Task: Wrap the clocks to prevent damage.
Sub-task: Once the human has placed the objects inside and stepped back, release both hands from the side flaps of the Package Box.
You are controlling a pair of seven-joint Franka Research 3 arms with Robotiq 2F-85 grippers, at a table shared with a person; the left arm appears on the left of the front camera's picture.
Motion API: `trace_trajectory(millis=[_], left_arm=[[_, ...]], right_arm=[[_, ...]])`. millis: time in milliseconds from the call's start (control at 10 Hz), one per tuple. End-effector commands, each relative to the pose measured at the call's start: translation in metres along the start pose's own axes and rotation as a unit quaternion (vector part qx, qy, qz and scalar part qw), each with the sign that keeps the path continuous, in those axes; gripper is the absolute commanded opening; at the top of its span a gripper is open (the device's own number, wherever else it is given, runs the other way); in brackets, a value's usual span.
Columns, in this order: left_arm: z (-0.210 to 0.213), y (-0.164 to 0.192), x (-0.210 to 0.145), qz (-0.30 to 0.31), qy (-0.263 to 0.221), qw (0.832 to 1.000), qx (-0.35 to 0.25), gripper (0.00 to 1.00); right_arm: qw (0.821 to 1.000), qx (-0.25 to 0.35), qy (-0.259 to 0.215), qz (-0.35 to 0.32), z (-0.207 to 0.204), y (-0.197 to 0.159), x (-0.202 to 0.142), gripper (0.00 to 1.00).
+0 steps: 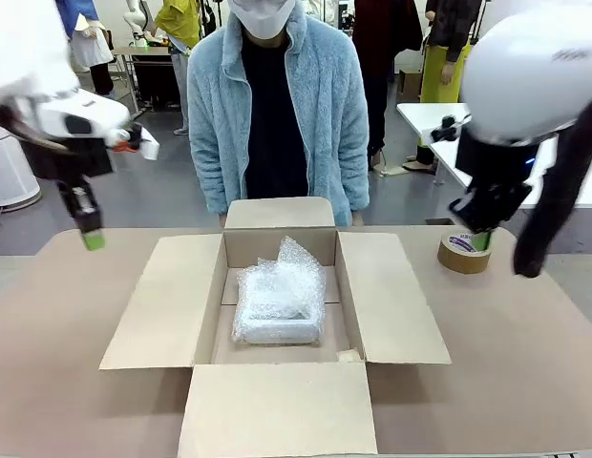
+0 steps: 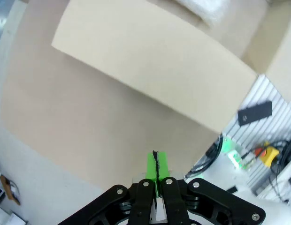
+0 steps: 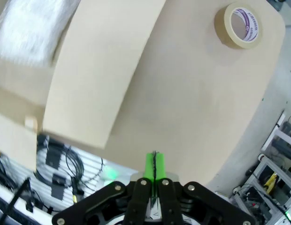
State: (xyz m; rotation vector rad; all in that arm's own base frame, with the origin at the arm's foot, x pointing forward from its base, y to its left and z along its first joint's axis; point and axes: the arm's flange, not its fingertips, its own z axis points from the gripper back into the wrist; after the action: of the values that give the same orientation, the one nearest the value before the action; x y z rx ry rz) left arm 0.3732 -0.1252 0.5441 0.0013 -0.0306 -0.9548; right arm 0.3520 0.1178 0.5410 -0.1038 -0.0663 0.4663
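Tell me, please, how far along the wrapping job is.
Done: a bubble-wrapped bundle lies in the open cardboard box. In hand: nothing; the left gripper and right gripper are shut and empty. Left: the flaps stand open and the tape roll sits beside the box.

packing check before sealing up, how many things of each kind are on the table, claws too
cardboard box: 1
bubble-wrapped bundle: 1
tape roll: 1
claws: 2, left claw and right claw
total: 5

Clear bubble-patterned wrap (image 1: 277,303) in a plain brown box (image 1: 162,305). Beyond the green pads (image 3: 149,169) of the right gripper (image 3: 155,155), a tan tape roll (image 3: 228,33) bears purple print.
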Motion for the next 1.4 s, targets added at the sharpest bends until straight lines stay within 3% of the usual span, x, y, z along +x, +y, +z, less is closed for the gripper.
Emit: trace_trajectory(millis=[0,100,200,700,800,900,1000,1200,1300], left_arm=[[0.012,0.010,-0.024,-0.014,-0.024,1.000,-0.014,0.00],[0.013,0.007,-0.028,0.001,-0.046,0.999,-0.011,0.00],[0.012,0.006,-0.017,-0.012,-0.008,1.000,-0.005,0.00],[0.012,0.007,-0.020,-0.016,-0.011,1.000,-0.010,0.00],[0.003,0.025,-0.022,-0.046,-0.064,0.995,-0.058,0.00],[-0.005,0.045,-0.029,-0.089,-0.150,0.978,-0.115,0.00],[-0.010,0.062,-0.043,-0.149,-0.226,0.950,-0.158,0.00],[-0.018,0.084,-0.065,-0.219,-0.287,0.909,-0.211,0.00],[-0.022,0.095,-0.074,-0.230,-0.304,0.898,-0.220,0.00]], right_arm=[[1.000,0.015,0.006,0.007,0.000,-0.015,-0.010,0.01],[0.999,0.000,0.005,-0.035,-0.006,-0.018,-0.006,0.01],[1.000,0.005,0.000,0.009,0.009,-0.010,-0.012,0.01],[1.000,0.005,0.000,0.009,0.009,-0.010,-0.012,0.01],[1.000,0.005,0.001,0.008,0.009,-0.011,-0.013,0.01],[0.987,0.100,-0.074,0.107,-0.002,-0.039,-0.019,0.01],[0.964,0.189,-0.129,0.136,-0.022,-0.072,-0.028,0.01],[0.924,0.294,-0.161,0.185,-0.047,-0.115,-0.051,0.01],[0.909,0.310,-0.166,0.223,-0.057,-0.131,-0.060,0.01]])
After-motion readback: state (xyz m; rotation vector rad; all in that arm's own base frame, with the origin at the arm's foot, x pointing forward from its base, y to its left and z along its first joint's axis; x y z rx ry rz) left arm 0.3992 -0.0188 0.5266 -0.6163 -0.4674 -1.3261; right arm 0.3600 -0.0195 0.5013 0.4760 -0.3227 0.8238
